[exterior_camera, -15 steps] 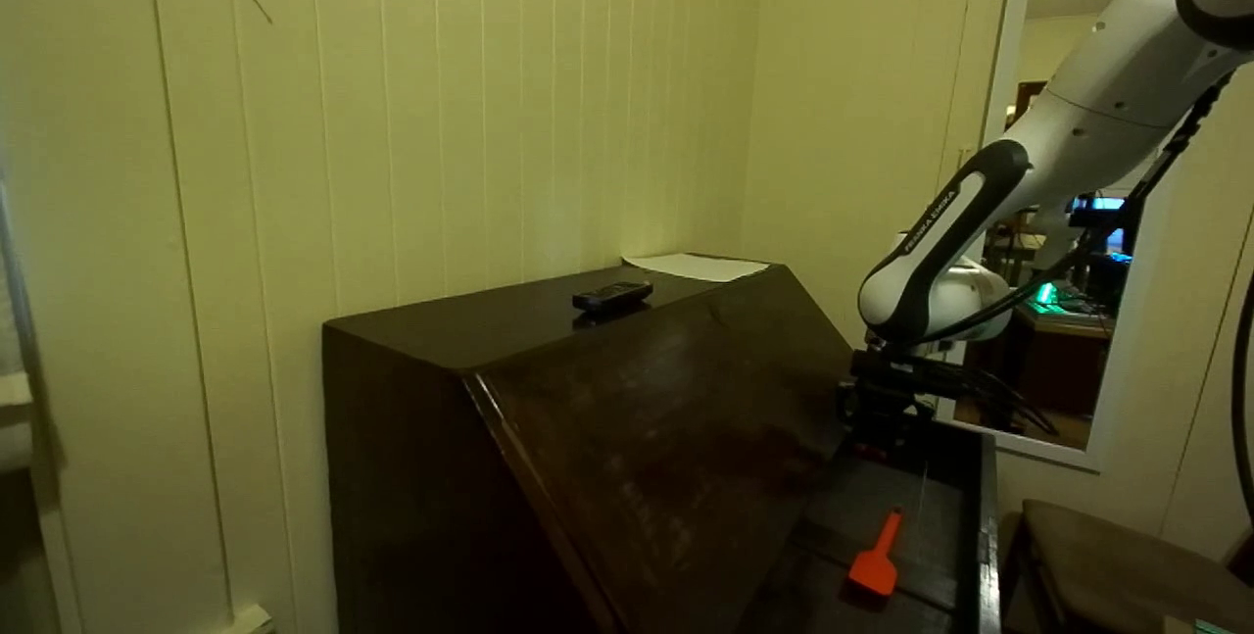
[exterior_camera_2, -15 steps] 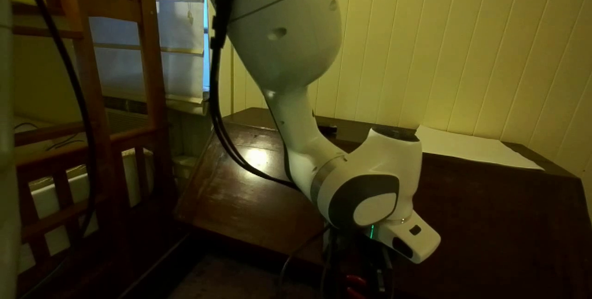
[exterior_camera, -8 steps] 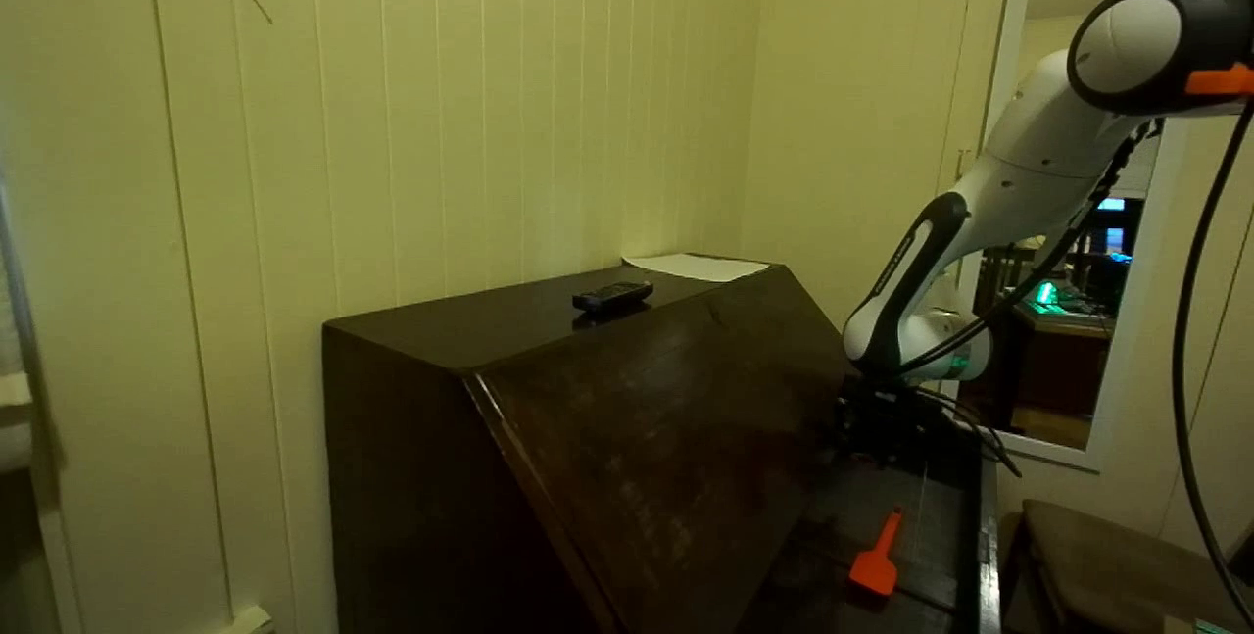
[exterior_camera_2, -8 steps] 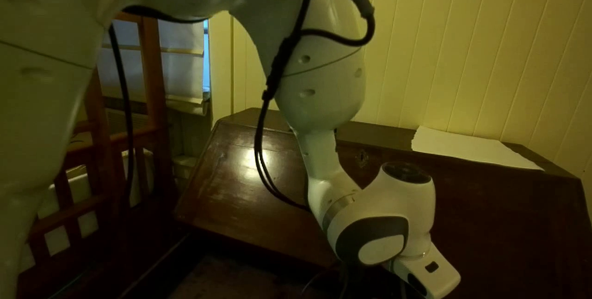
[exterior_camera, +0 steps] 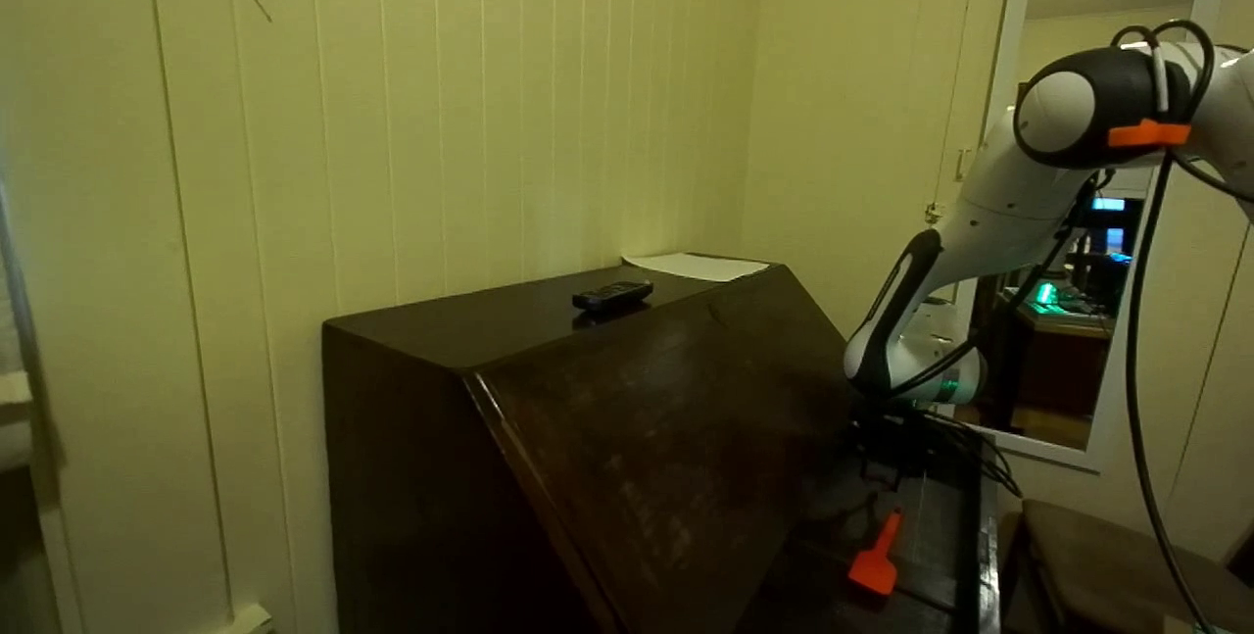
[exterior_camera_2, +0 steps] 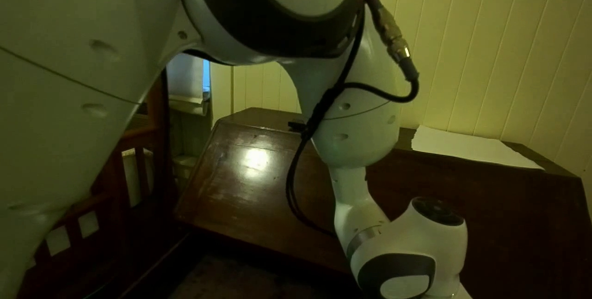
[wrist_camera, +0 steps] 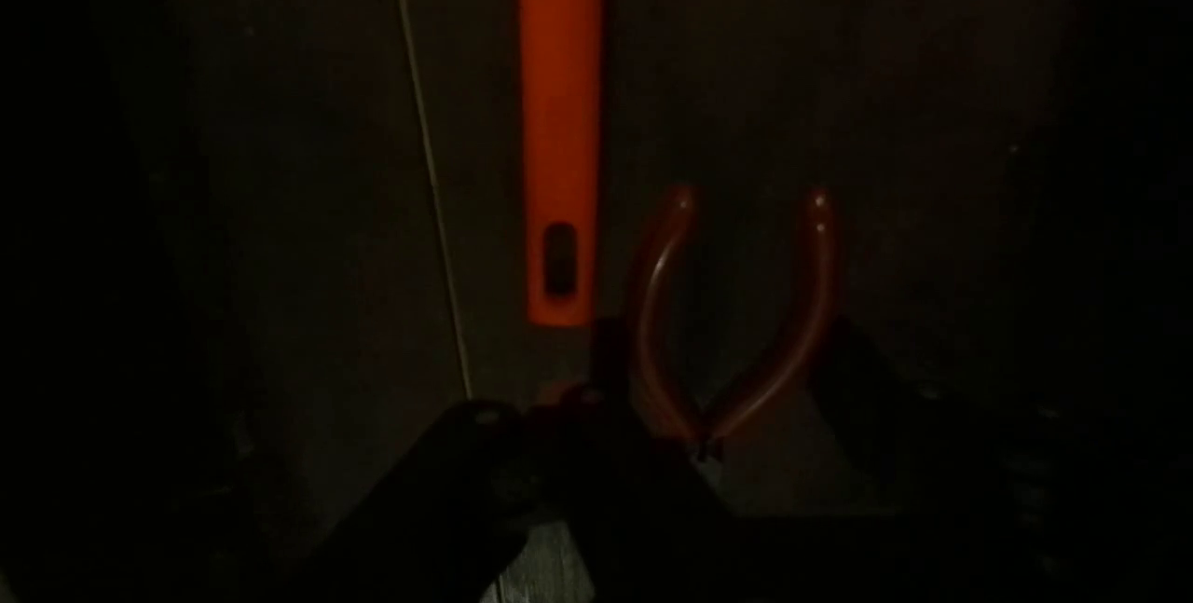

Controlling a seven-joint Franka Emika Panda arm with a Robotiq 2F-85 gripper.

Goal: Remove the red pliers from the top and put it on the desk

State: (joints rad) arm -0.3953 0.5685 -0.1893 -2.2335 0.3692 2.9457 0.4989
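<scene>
Wrist view: pretty dark tbh
Pliers [wrist_camera: 790,363]: splayed open between the jaws, probably for setting down
Jaws: can't tell if gripping

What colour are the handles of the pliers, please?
The pliers' handles are dark red, showing best in the wrist view.

White arm [exterior_camera_2: 92,146], dark-grey joint cover [exterior_camera_2: 277,35], orange clip [exterior_camera: 1146,134], looped black cables [exterior_camera_2: 324,104], dark gripper [exterior_camera: 880,477].

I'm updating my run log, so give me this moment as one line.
gripper: near pliers, grip unclear | pliers: off top, beside spatula, support unclear | top: paper, black device
</scene>
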